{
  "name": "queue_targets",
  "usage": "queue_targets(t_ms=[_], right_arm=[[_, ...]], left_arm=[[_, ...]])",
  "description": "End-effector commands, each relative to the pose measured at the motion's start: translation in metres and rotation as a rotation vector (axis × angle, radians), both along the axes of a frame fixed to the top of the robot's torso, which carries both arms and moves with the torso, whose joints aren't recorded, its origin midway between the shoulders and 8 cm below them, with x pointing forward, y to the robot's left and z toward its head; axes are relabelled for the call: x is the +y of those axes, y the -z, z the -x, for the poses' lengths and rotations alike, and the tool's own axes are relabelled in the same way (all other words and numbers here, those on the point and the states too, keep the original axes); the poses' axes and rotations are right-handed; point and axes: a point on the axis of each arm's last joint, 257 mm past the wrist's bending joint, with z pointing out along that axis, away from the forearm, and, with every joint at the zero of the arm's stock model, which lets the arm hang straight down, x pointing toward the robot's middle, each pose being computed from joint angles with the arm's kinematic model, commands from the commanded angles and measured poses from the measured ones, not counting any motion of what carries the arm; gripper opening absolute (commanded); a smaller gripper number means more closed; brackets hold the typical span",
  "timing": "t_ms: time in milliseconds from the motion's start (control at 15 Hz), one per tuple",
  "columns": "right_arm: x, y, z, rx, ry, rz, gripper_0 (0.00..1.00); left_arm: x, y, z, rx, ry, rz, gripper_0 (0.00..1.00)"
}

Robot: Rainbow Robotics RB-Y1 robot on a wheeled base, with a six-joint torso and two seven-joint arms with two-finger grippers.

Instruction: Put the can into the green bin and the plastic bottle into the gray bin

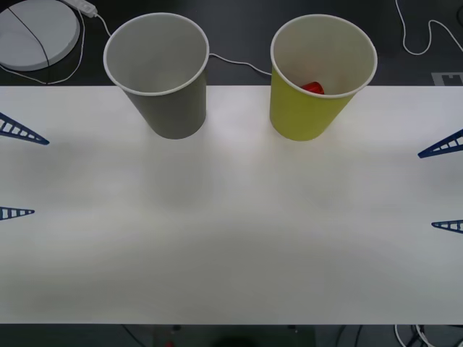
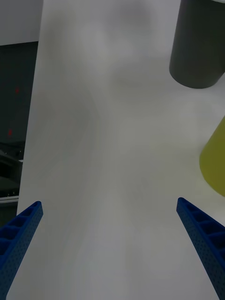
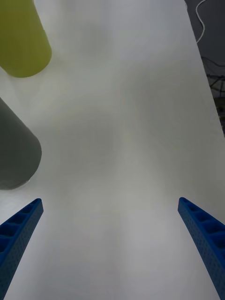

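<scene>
The gray bin [image 1: 160, 72] stands at the back of the white table, left of centre. To its right is the green bin [image 1: 318, 76], and a red bit of the can [image 1: 312, 87] shows inside it. The plastic bottle is out of view. My left gripper [image 1: 41, 177] is open at the table's left edge, holding nothing. Open as well, my right gripper [image 1: 426, 190] is at the right edge. The right wrist view has the open right gripper [image 2: 108, 202] over bare table, with the gray bin [image 2: 199, 47] and green bin [image 2: 215, 161] ahead. The left gripper [image 3: 110, 200] faces the green bin [image 3: 23, 37] and gray bin [image 3: 16, 150].
A round white device [image 1: 36, 32] and a white cable [image 1: 235, 62] lie on the dark surface behind the table [image 1: 231, 238]. Another cable [image 1: 423, 40] curls at the back right. The table's front edge runs along the bottom of the front view.
</scene>
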Motion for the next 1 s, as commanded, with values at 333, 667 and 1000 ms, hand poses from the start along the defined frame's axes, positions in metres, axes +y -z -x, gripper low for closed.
queue_targets(t_ms=[333,667,1000], right_arm=[[0.0000,0.0000,0.0000,0.000,0.000,0.000,1.00],[0.0000,0.0000,0.0000,0.000,0.000,0.000,1.00],[0.0000,0.0000,0.0000,0.000,0.000,0.000,1.00]], left_arm=[[0.0040,0.0024,-0.0003,0.006,-0.015,-0.007,1.00],[0.0083,0.0025,-0.0047,0.007,-0.037,-0.023,1.00],[0.0083,0.0025,-0.0047,0.007,-0.037,-0.023,1.00]])
